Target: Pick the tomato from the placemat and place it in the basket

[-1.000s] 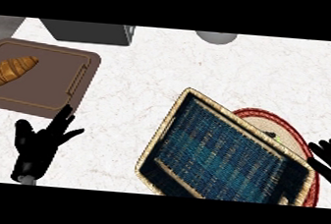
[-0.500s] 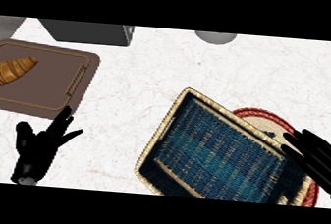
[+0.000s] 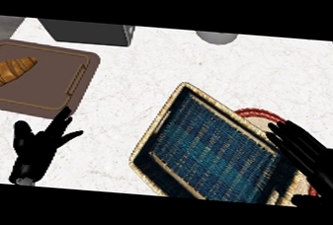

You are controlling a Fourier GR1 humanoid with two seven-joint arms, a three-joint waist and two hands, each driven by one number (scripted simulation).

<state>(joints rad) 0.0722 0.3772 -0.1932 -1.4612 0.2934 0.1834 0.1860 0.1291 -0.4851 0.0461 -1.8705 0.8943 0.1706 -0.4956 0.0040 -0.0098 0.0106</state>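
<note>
Wicker basket (image 3: 157, 128), blue inside, lies askew on the white counter (image 3: 166, 60), covering part of a red placemat (image 3: 257, 113). The right hand (image 3: 312, 158) hovers over both with straight fingers, grasping nothing visible; the tomato is hidden. The left hand (image 3: 38, 149) rests open at lower left, below a brown tray (image 3: 71, 62) holding a croissant (image 3: 10, 71).

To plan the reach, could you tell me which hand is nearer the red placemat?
Right. The right hand lies over the placemat; the left hand rests left of the basket, apart.

The right hand (image 3: 317, 163), fingers straight, overlaps the basket (image 3: 156, 126) and the placemat (image 3: 261, 113). The left hand (image 3: 39, 146) rests open, lower left.
</note>
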